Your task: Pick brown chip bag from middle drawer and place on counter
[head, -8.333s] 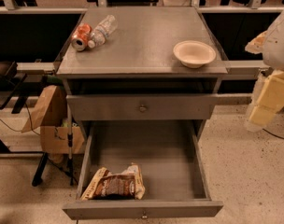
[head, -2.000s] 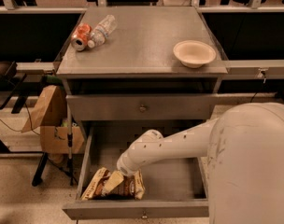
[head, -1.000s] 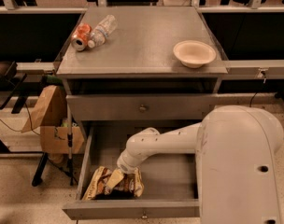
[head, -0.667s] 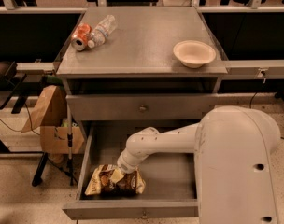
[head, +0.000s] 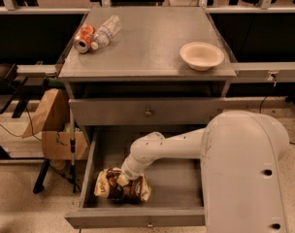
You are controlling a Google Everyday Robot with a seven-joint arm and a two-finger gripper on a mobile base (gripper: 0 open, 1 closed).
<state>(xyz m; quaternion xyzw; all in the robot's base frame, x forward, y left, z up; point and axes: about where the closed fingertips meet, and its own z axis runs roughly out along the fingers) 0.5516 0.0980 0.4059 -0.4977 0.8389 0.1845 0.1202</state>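
Note:
The brown chip bag (head: 111,189) lies crumpled at the front left of the open middle drawer (head: 138,220). My gripper (head: 122,179) reaches down into the drawer from the right, on top of the bag's middle. The foil is bunched up around the gripper, which is shut on the bag. The bag still rests on the drawer floor. The counter (head: 147,42) is the grey top of the cabinet above, and my white arm (head: 244,174) fills the lower right of the view.
On the counter are a white bowl (head: 202,55) at the right, and an orange soda can (head: 83,38) and a clear plastic bottle (head: 105,31) at the back left. The upper drawer (head: 147,112) is closed. A cardboard box (head: 53,130) stands on the floor at the left.
My arm came down into the drawer onto the bag. Over the last second the bag has bunched up and narrowed under the gripper.

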